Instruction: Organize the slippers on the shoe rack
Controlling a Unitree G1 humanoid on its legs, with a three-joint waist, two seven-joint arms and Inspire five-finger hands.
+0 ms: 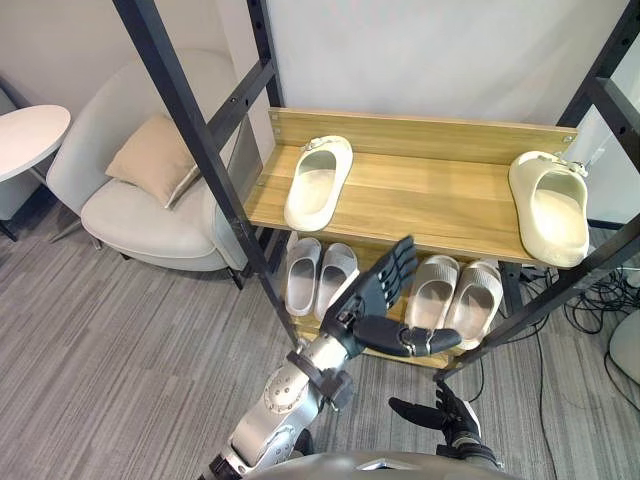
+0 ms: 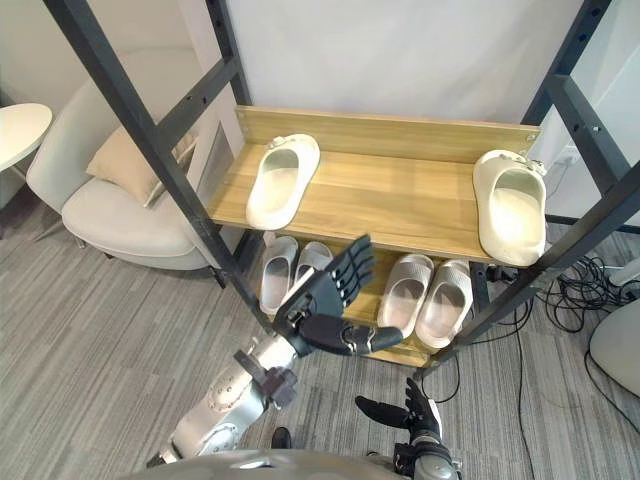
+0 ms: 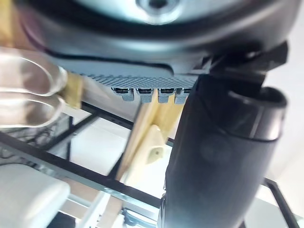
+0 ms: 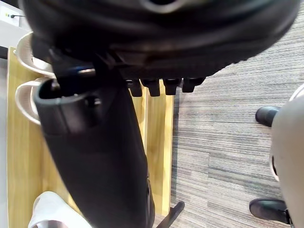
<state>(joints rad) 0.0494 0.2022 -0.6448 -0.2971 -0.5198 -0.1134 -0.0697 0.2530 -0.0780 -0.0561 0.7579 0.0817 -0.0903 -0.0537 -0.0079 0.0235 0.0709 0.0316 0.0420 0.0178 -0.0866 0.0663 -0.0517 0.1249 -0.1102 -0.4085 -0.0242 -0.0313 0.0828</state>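
Observation:
Two cream slippers lie far apart on the top wooden shelf (image 1: 420,195) of the shoe rack: one (image 1: 318,182) at its left, one (image 1: 549,208) at its right end. Below, on the lower shelf, stand two pairs of grey-white slippers, one pair (image 1: 320,275) left and one pair (image 1: 455,296) right. My left hand (image 1: 380,300) is raised in front of the lower shelf, open with straight fingers and the thumb stretched right, holding nothing. My right hand (image 1: 445,415) hangs low near the floor, open and empty.
Black metal uprights and slanting bars (image 1: 190,130) frame the rack on both sides. A light armchair (image 1: 150,200) with a beige cushion stands left of it, a round white table (image 1: 25,135) further left. Cables (image 1: 600,300) lie on the carpet at the right.

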